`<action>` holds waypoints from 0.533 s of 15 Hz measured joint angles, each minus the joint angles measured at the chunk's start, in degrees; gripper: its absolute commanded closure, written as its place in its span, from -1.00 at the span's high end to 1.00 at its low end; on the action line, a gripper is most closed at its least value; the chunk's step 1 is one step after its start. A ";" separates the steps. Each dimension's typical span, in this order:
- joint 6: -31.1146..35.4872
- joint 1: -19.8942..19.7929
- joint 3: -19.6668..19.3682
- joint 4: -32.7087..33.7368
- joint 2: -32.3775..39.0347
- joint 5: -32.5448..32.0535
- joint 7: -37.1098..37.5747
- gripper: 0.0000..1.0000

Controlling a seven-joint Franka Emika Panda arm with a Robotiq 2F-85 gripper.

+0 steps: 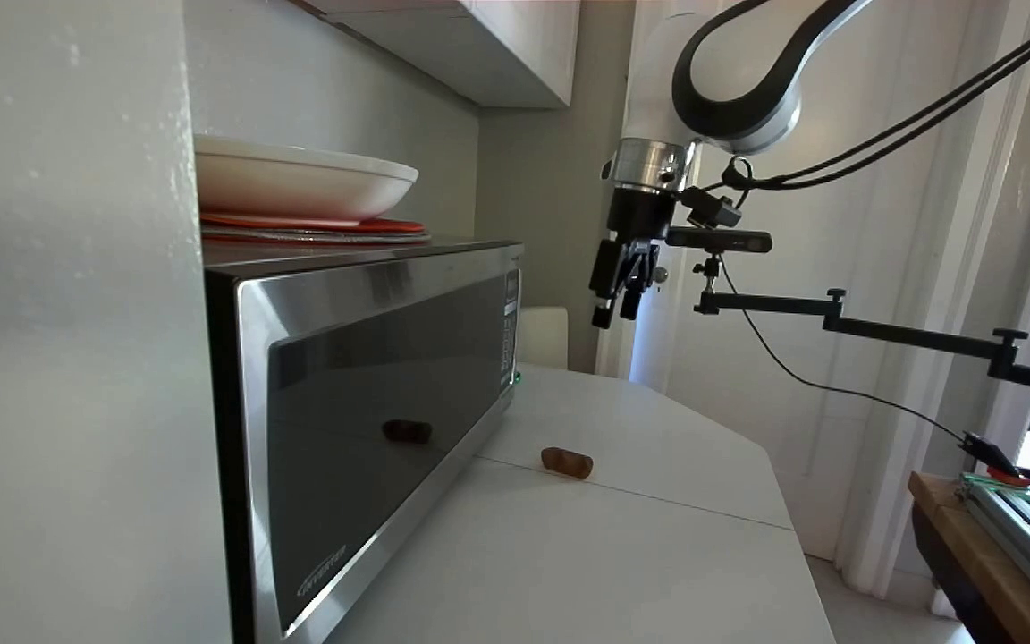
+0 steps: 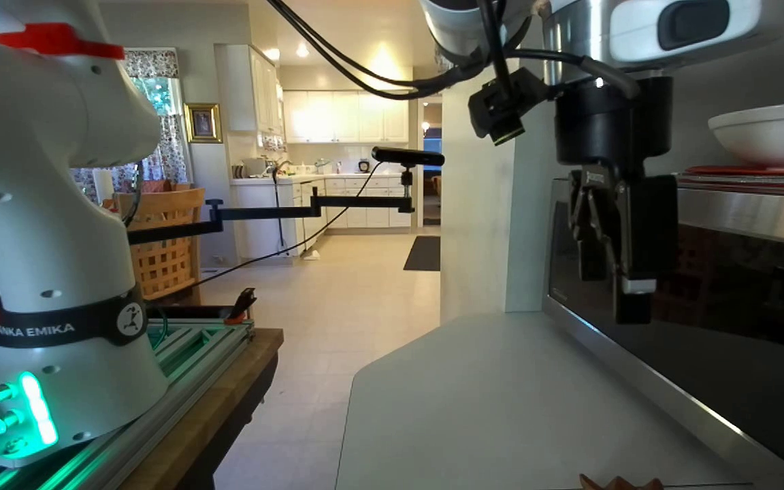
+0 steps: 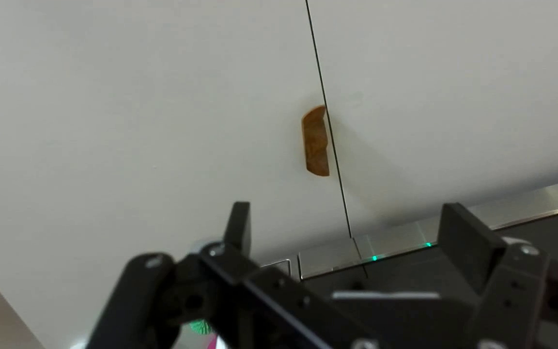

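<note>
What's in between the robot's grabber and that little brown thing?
No object: in the wrist view, only white tabletop and its thin dark seam show between the open gripper and the brown thing.

In an exterior view I observe white cabinets (image 2: 344, 117) beyond a pale floor (image 2: 337, 292); a gilt-framed picture (image 2: 203, 123) beside a daylit window (image 2: 154, 96) with patterned curtains (image 2: 152, 63); a wooden chair (image 2: 160, 269).

Free air above table (image 1: 622, 563), microwave (image 1: 390, 394) alongside
</note>
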 measured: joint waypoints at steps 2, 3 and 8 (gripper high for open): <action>0.00 0.00 0.00 0.02 0.00 -0.04 0.33 1.00; 0.00 0.00 0.00 0.02 0.00 -0.05 0.44 1.00; -0.05 0.03 0.29 0.04 0.83 -0.02 0.57 1.00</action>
